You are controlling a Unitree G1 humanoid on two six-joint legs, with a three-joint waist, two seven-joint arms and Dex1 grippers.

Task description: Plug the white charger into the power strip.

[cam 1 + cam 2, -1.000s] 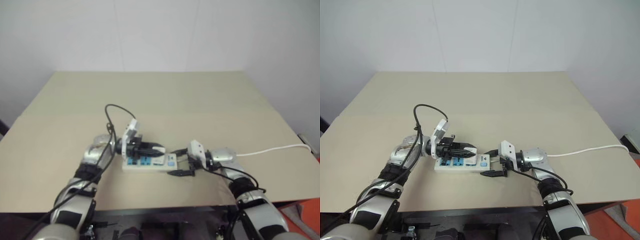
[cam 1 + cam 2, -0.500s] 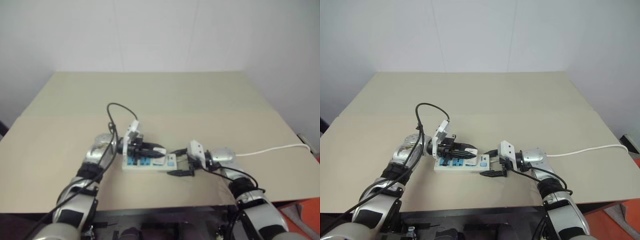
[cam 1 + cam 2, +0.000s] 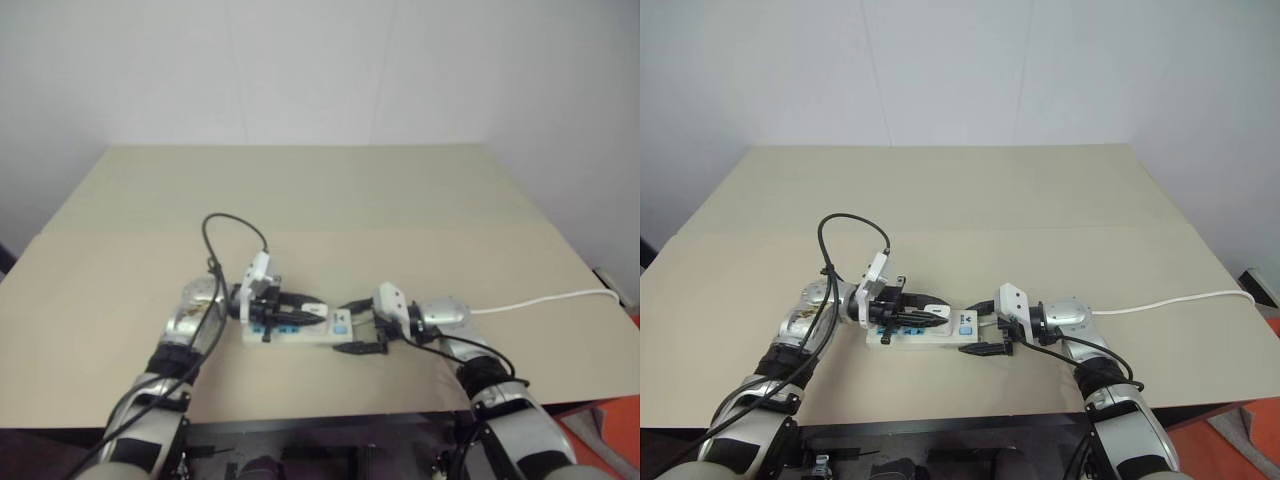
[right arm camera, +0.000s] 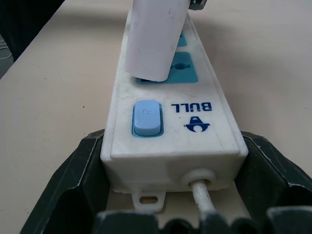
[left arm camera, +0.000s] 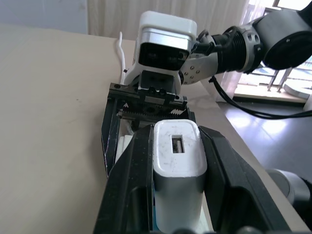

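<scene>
White charger (image 5: 175, 180) has come lower than a moment ago and now meets the power strip (image 3: 930, 335) on the tan desk (image 3: 970, 190). The left claw (image 3: 928, 314) pinches it and points sideways. The right claw (image 3: 985, 327), spread wide, hugs the strip's switch end from the other side.

power strip (image 4: 170, 131): white body, blue socket faces, pale blue switch, blue lettering (right wrist view)
white charger (image 5: 176, 165): white top, seemingly greyer lower down
left gripper (image 5: 170, 195): black fingers
right gripper (image 4: 170, 204): black fingers
table (image 3: 1040, 200): plain beige
cord (image 3: 1170, 302): white, at right edge
</scene>
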